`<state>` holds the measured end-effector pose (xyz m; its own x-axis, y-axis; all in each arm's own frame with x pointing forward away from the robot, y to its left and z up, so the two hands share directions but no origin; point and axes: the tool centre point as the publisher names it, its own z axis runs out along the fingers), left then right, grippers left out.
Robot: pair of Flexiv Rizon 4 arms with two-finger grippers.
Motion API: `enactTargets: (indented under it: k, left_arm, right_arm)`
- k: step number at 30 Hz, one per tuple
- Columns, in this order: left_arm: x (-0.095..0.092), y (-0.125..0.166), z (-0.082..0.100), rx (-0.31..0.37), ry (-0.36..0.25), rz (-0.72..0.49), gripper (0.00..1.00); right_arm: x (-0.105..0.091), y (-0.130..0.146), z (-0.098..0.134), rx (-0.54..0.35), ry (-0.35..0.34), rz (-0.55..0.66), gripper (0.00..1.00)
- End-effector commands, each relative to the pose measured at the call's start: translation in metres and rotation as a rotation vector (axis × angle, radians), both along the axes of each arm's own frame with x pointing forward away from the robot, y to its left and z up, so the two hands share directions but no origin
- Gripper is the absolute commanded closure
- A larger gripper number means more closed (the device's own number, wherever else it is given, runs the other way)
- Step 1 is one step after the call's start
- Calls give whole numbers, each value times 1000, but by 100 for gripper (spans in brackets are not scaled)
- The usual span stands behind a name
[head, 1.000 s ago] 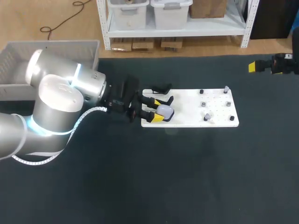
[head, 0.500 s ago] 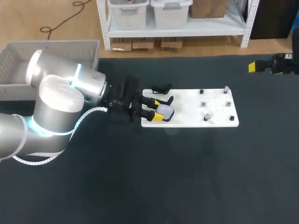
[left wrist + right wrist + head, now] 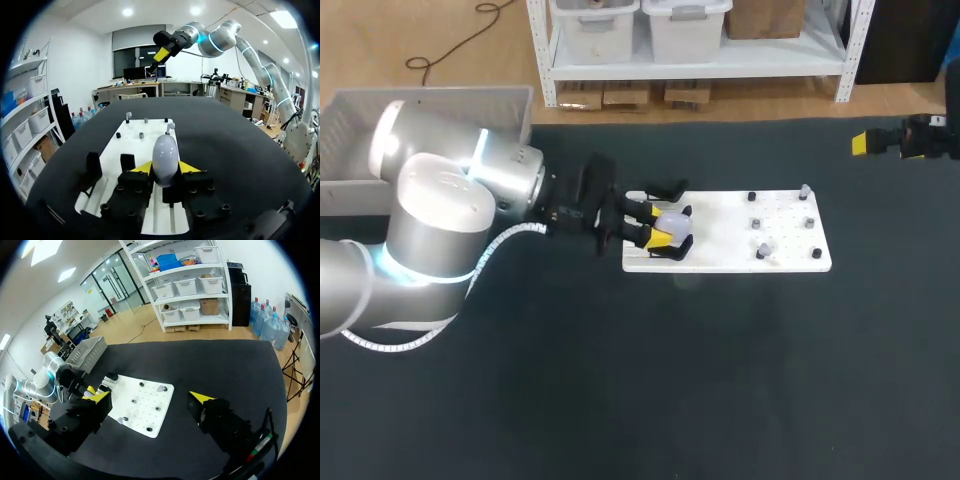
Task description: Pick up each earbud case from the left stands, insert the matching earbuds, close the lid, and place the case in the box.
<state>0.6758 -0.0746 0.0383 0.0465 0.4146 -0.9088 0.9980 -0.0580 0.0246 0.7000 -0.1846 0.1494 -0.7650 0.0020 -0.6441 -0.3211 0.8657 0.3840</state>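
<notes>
Left gripper [image 3: 165,169] clamped on 1 white earbud case [image 3: 165,154], 2 yellow tips against its sides, over the black stand [image 3: 672,250] at the left end of the white board [image 3: 740,240]. Right gripper [image 3: 150,397] spread wide, holding nothing, well apart from the board.

No legible text or labels

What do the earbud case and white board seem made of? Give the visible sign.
The earbud case: probably smooth plastic with a soft sheen; its rounded shell catches light. The white board: perhaps rigid matte plastic or painted sheet; flat, even, no glare.
</notes>
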Motion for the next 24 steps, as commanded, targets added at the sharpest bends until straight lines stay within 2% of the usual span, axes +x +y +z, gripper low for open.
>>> enactTargets:
  k: [1, 5, 8, 11, 19, 24]
  left_arm:
    - [-10, 8, 22, -44, -38, 11, 100]
    - [-15, 4, 45, -107, -73, 1, 100]
    - [-18, 1, 58, -173, -63, -6, 100]
    - [-21, -1, 68, -209, -59, -21, 100]
    - [-20, 0, 74, -267, -14, -23, 100]
    - [-20, 0, 74, -267, -14, -23, 100]
  right_arm:
    - [0, 0, 0, -1, 1, 0, 0]
    - [0, 0, 0, -1, 1, 0, 0]
    - [0, 0, 0, -1, 1, 0, 0]
    - [0, 0, 0, -1, 1, 0, 0]
    - [0, 0, 0, -1, 1, 0, 0]
    - [0, 0, 0, -1, 1, 0, 0]
